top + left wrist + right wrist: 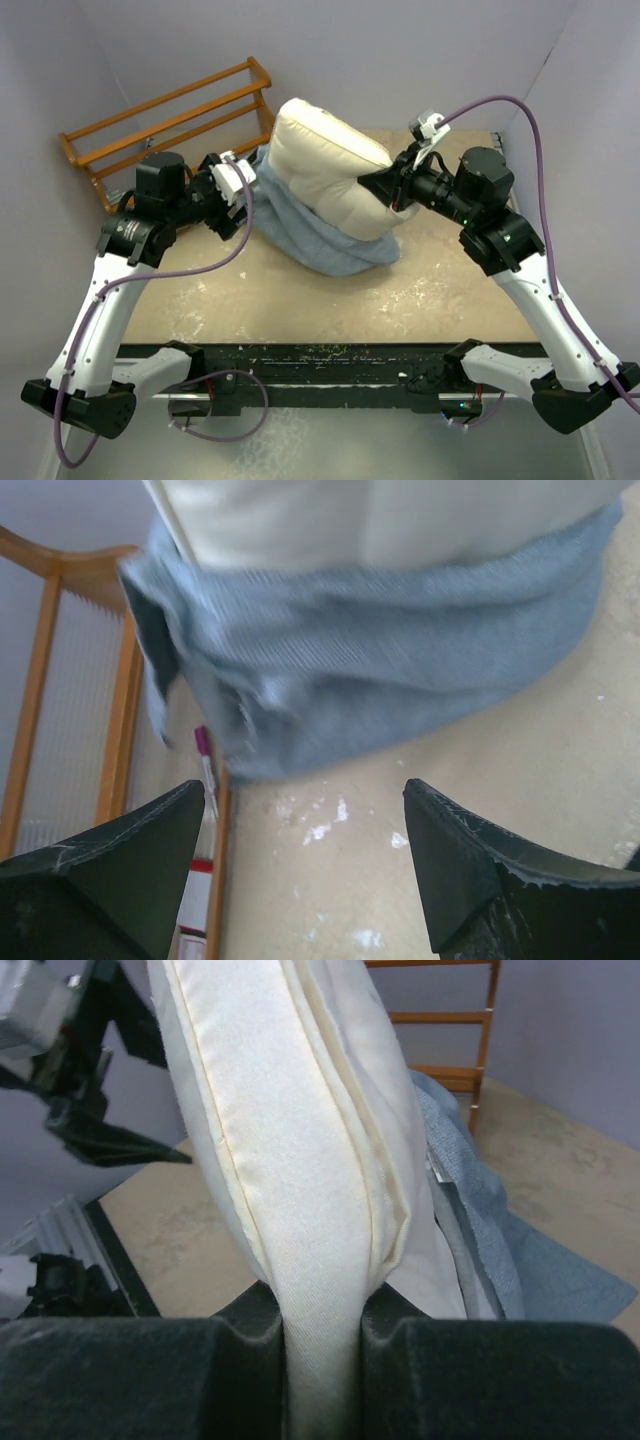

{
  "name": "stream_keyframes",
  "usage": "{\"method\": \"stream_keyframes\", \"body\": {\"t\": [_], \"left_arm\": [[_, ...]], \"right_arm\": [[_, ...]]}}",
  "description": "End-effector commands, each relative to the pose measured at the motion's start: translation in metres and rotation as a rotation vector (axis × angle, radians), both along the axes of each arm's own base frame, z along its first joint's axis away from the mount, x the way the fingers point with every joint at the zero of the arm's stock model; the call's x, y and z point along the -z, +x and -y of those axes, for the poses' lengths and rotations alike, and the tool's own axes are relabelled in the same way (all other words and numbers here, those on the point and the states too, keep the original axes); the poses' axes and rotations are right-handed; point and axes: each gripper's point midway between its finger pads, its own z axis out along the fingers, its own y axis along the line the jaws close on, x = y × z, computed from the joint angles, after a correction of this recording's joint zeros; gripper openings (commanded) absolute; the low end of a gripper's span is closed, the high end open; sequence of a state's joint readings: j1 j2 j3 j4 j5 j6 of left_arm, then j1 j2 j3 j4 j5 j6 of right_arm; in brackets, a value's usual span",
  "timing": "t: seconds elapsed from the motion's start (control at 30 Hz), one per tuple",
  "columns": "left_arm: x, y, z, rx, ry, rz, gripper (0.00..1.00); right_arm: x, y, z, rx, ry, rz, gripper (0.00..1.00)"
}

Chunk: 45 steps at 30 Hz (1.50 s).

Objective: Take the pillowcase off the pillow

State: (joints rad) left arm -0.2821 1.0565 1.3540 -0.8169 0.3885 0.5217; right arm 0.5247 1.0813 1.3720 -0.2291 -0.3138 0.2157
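At the left, beside the wooden rack (165,120), the left claw (305,800) is seen released, its jaws spread with nothing between them. It is aimed at the bunched hem of the pillowcase (400,660), near it but apart.

The pillowcase is gathered in soft folds round the lower half of the pillow (325,160), at the middle of the desk (300,300). The cream upper half is already bared. The fabric is judged thin, limp and light. It is likely to stretch and slide rather than resist, so a pinch on a thick fold of the hem is suggested.

The pillow is judged plump, springy and light, and is best held by its flat seamed edge. That edge is exactly where it is clenched by the right claw (320,1310), with the seam squeezed between the jaws.

No brand, label or writing can be read on either thing.
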Motion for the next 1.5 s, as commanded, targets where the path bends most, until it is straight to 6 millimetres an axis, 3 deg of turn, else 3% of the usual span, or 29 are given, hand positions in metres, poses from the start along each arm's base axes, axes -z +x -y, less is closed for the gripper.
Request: {"method": "stream_keyframes", "body": {"t": [0.0,0.17,0.3,0.33,0.47,0.53,0.8,1.0,1.1,1.3,1.47], "left_arm": [[-0.005,0.028,0.006,0.048,0.023,0.089,0.82],[0.036,0.008,0.007,0.115,0.036,-0.051,0.75],[0.057,0.002,0.0,0.082,0.04,-0.053,0.65],[0.06,0.001,-0.002,0.076,0.04,-0.054,0.6],[0.067,0.005,-0.009,0.02,0.038,-0.051,0.16],[0.07,0.011,-0.016,-0.029,0.054,-0.031,0.06],[0.101,0.017,-0.042,-0.139,0.107,-0.036,0.05],[0.109,0.026,-0.061,-0.208,0.12,-0.032,0.06],[0.114,0.032,-0.069,-0.235,0.123,-0.037,0.0],[0.133,0.036,-0.078,-0.281,0.147,-0.063,0.0],[0.143,0.032,-0.085,-0.29,0.192,-0.061,0.0]], "right_arm": [[-0.093,-0.054,-0.008,-0.209,0.146,0.255,0.0],[-0.105,-0.055,-0.002,-0.177,0.17,0.273,0.0],[-0.116,-0.06,-0.001,-0.184,0.202,0.294,0.0],[-0.118,-0.061,-0.001,-0.186,0.208,0.297,0.0],[-0.126,-0.062,0.004,-0.163,0.224,0.313,0.0],[-0.132,-0.06,0.01,-0.122,0.235,0.326,0.0],[-0.186,-0.059,0.057,0.117,0.36,0.438,0.0],[-0.223,-0.073,0.077,0.17,0.461,0.495,0.0],[-0.239,-0.08,0.089,0.203,0.529,0.509,0.0],[-0.276,-0.1,0.143,0.369,0.78,0.582,0.0],[-0.294,-0.118,0.191,0.528,0.912,0.643,0.0]]}}
